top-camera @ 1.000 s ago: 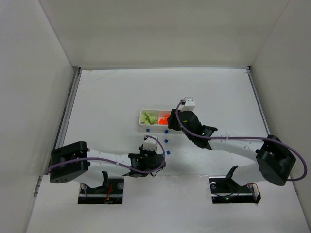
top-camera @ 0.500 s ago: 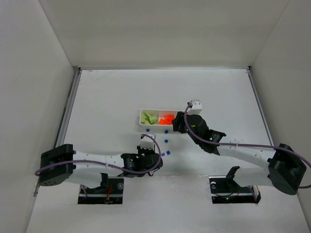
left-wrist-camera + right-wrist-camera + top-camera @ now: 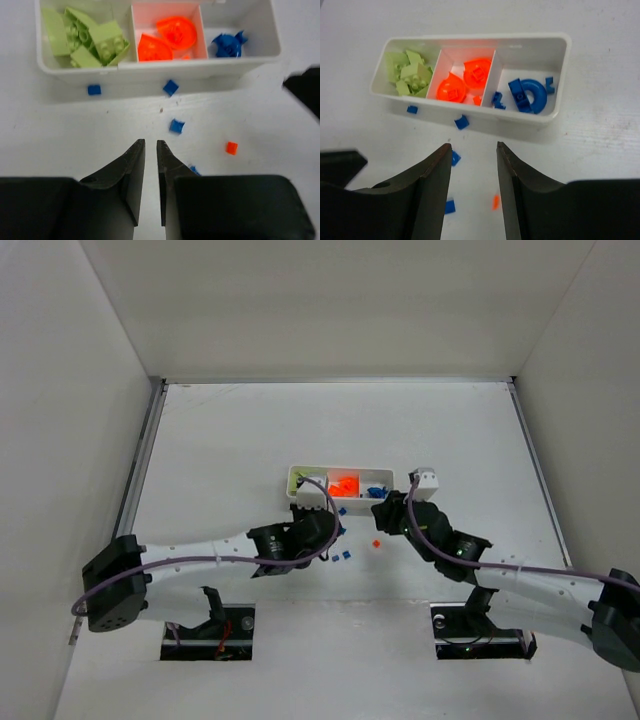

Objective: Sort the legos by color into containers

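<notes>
Tray: a long white tray point(image 3: 150, 72) with three compartments lies mid-table point(image 3: 230, 440), just beyond both grippers.
Left compartment: green bricks point(image 3: 85, 37), heaped together.
Middle compartment: orange pieces point(image 3: 167, 37), two of them rounded, with a small chip beside them.
Right compartment: blue pieces point(image 3: 527, 95), one a ring, the rest small.
Loose blue bricks: five loose blue bricks point(image 3: 176, 126) sit on the table along the tray's near side. Two are close under its wall and three are nearer the arms.
Loose orange brick: one loose orange brick point(image 3: 230, 147) sits on the table, apart from the tray and to the right of the blue ones.
Left gripper: the left gripper point(image 3: 150, 145) points at the tray from the near side. Its fingers are drawn almost together, with only a thin slit between them and nothing in it.
Right gripper: the right gripper point(image 3: 472, 147) faces the tray with its fingers apart and holds nothing. In its wrist view the orange brick lies on the table between the fingers.
</notes>
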You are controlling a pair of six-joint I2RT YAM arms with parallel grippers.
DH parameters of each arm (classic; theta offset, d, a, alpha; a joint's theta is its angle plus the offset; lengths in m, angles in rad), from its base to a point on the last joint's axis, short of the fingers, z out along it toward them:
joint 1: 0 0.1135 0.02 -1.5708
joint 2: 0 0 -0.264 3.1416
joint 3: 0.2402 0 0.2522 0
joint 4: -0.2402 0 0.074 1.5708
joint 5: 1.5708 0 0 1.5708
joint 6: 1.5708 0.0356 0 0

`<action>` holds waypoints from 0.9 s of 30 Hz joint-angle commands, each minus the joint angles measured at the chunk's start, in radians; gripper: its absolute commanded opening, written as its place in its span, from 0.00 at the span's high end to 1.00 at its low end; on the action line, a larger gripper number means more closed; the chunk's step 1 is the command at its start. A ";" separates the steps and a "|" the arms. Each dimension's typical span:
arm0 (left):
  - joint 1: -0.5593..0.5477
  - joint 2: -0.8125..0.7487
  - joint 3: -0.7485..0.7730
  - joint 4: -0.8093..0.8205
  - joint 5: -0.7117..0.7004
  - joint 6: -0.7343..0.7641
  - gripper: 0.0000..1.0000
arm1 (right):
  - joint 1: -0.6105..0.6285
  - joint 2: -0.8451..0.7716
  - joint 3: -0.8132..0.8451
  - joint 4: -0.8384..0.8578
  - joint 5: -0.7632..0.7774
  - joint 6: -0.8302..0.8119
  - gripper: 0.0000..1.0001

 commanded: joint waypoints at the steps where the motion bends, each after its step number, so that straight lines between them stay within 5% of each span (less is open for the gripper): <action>1: 0.080 0.055 0.080 0.100 0.085 0.131 0.87 | 0.040 -0.059 -0.043 -0.016 0.034 0.052 0.53; 9: 0.134 0.087 0.090 0.135 0.155 0.123 0.85 | 0.092 -0.086 -0.085 -0.105 0.089 0.161 0.55; 15: 0.131 0.021 -0.053 0.130 0.129 0.036 0.81 | 0.111 -0.012 -0.054 -0.288 0.206 0.312 0.72; 27: -0.047 0.086 -0.081 0.167 0.061 -0.057 0.72 | 0.028 0.051 -0.031 -0.369 0.240 0.428 0.59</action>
